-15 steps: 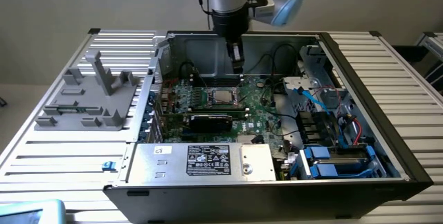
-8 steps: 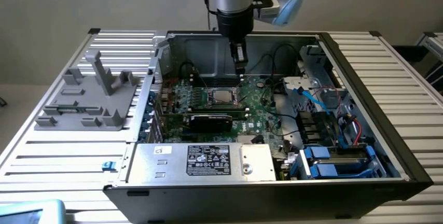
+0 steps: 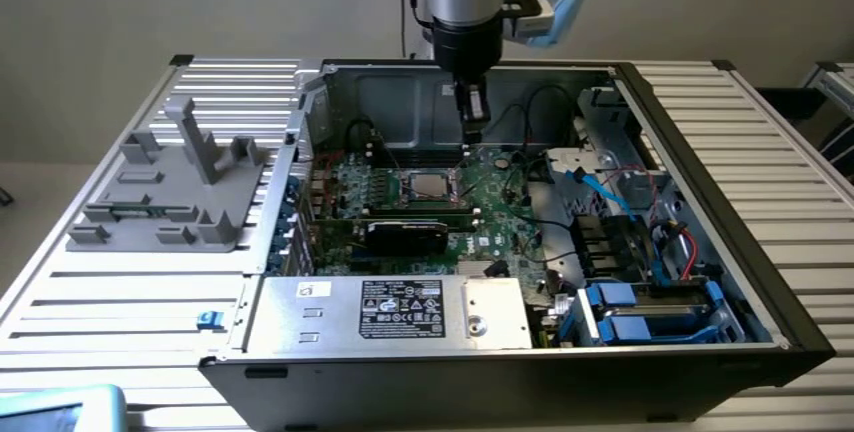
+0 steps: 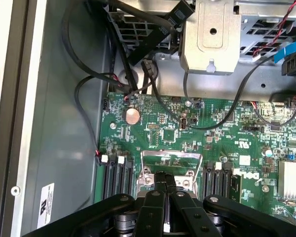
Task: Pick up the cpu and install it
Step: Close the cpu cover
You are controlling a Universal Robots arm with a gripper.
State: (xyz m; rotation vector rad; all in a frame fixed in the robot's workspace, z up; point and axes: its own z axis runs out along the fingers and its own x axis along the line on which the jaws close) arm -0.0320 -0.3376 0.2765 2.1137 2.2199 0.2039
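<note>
Whereas the wrist view shows the gripper (image 4: 165,177) with fingers pressed together, the exterior view shows the cpu (image 3: 430,185), a dull silver square, lying in its socket (image 3: 399,185) at mid-frame.

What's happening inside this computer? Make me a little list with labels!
place: open computer case on a slatted table
cpu: lying flat in the socket on the green motherboard
gripper: down inside the case, close to the cpu
fingers: shut together
beside the case: grey plastic holder, on the exterior view's left
</note>
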